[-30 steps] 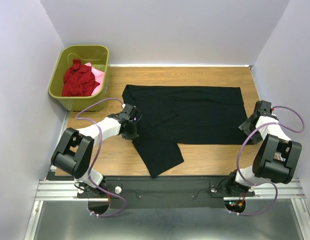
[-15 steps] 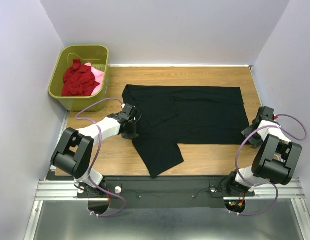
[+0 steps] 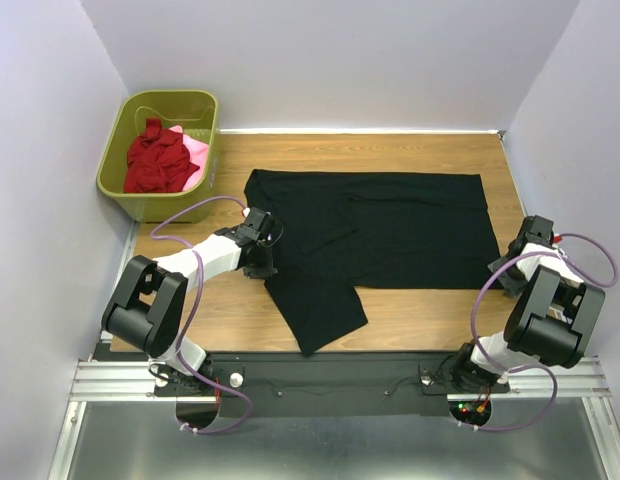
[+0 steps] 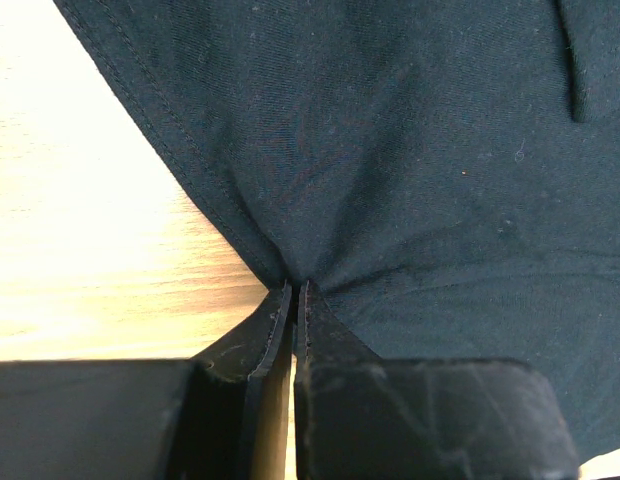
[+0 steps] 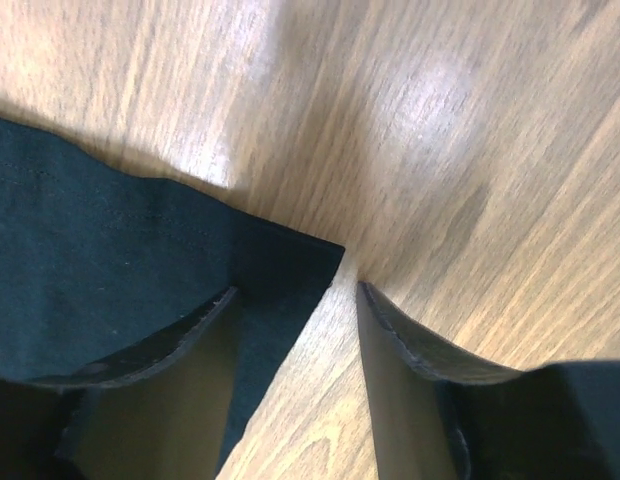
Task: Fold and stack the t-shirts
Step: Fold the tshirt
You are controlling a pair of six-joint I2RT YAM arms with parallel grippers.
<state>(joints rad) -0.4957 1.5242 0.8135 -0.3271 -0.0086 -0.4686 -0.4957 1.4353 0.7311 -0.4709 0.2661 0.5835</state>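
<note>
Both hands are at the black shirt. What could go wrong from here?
The right hand stands open over just the very corner of the black shirt, one finger over cloth, one over bare table; closing, it might miss or catch too little. The left hand pinches only a small bunch at the shirt's edge, so the cloth might slip free or wrinkle when pulled.

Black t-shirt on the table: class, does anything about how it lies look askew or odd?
The t-shirt lies mostly flat, but one flap juts crookedly toward the near edge, and the left gripper pinches its edge into puckers.
</note>
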